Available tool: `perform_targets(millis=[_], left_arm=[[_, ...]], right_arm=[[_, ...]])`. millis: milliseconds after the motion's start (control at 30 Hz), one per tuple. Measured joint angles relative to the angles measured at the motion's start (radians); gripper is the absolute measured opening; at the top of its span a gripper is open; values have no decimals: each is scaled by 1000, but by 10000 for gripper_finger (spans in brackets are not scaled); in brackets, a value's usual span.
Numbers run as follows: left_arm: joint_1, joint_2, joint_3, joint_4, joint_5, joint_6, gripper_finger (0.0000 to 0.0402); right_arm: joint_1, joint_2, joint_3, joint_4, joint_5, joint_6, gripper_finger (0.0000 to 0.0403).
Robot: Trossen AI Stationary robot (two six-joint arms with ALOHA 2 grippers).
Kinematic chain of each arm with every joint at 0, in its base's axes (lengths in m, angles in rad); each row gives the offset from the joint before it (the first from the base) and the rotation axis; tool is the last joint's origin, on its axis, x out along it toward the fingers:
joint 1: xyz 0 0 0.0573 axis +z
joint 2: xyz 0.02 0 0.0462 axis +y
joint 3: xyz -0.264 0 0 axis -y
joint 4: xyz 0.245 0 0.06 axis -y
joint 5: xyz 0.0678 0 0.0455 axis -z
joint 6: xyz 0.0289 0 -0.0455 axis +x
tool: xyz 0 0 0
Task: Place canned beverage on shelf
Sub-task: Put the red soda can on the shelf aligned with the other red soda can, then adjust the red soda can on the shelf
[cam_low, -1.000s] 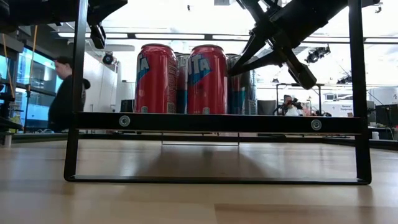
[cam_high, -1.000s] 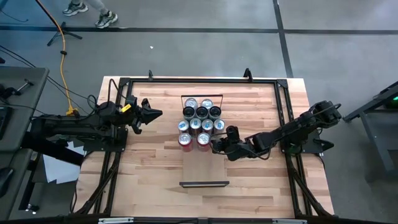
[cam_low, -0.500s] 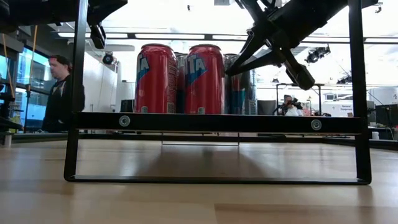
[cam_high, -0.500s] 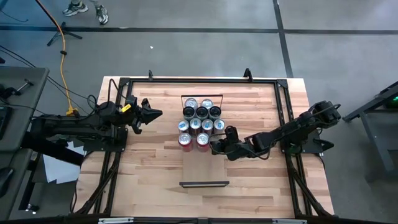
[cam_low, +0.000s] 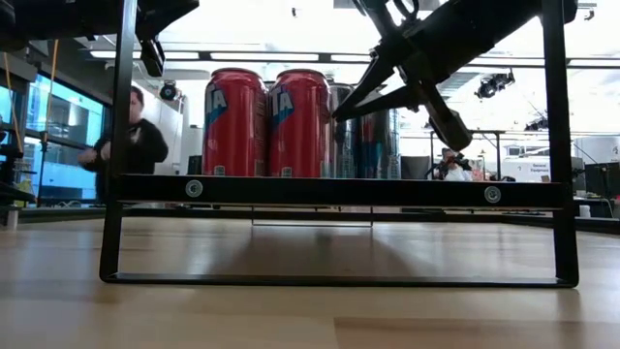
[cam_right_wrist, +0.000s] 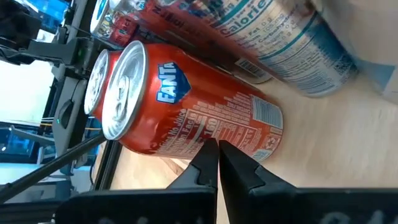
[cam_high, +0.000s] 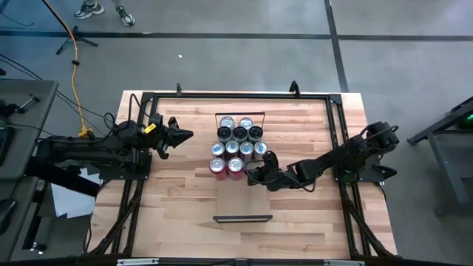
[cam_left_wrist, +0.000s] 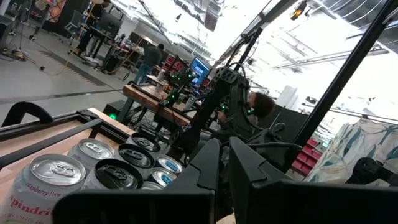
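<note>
I saw the butcher-block tabletop (cam_high: pixel 170 207) boxed in by a black metal frame (cam_high: pixel 236 94). Grey floor (cam_high: pixel 222 59) lay beyond it, crossed by dark seam lines. An orange cable (cam_high: pixel 75 66) ran down past a tripod foot (cam_high: pixel 72 43). Someone's shoes (cam_high: pixel 89 10) showed at the high view's top edge. White papers (cam_high: pixel 70 198) lay on the floor at the left side of the table. In the low view I noted a person in dark clothes (cam_low: pixel 134 150) standing by blue windows (cam_low: pixel 48 145), and another person (cam_low: pixel 449 165) seated far back near desks. Ceiling strip lights (cam_low: pixel 262 56) glowed overhead.
</note>
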Motion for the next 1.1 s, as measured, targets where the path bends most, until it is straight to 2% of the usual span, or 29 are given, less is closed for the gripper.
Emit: perform_targets(millis=[367,533,800,867,967,1100], left_arm=[[0,-2,0,-1,27,8,0],[0,-29,0,-2,74,3,0],[0,-54,0,-14,77,27,0],[-2,-53,0,-68,78,26,0],[-24,-53,0,-240,82,-18,0],[-103,-12,0,-442,65,-66,0]], right_arm=[[3,-80,0,-77,-22,-81,0],[2,-198,0,-182,-19,-190,0],[0,-424,0,-371,-18,-382,0],[0,-471,0,-407,-18,-416,0],[0,-526,0,-452,-17,-444,0],[1,-566,0,-499,-1,-455,0]])
